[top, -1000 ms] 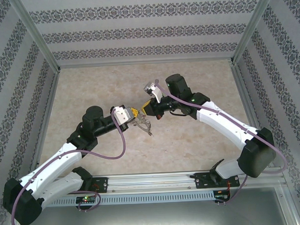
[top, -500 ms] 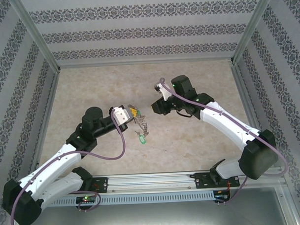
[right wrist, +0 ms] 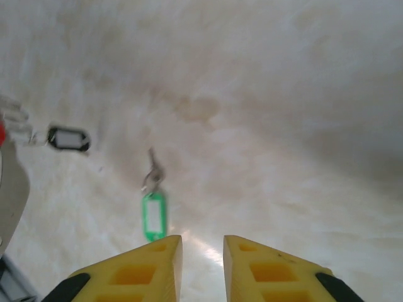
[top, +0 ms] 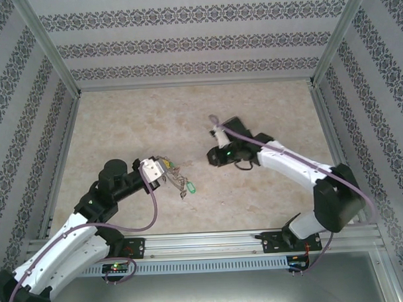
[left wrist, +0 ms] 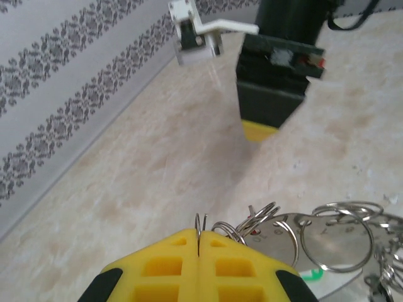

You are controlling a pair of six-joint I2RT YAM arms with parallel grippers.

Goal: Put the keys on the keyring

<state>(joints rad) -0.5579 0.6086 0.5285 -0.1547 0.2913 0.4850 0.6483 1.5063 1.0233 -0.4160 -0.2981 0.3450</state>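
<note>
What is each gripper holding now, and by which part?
Left gripper: the keyring, pinched at its thin wire edge between shut fingers. Right gripper: open, nothing held.

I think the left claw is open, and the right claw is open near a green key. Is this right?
No: the left claw is shut on the keyring, as the left wrist view shows. The right claw is indeed open near the green key.

Thin keyring [top: 171, 173] pinched in yellow fingers [left wrist: 164, 269], green-tagged key [right wrist: 152, 211] flat on table [right wrist: 283, 94]
</note>
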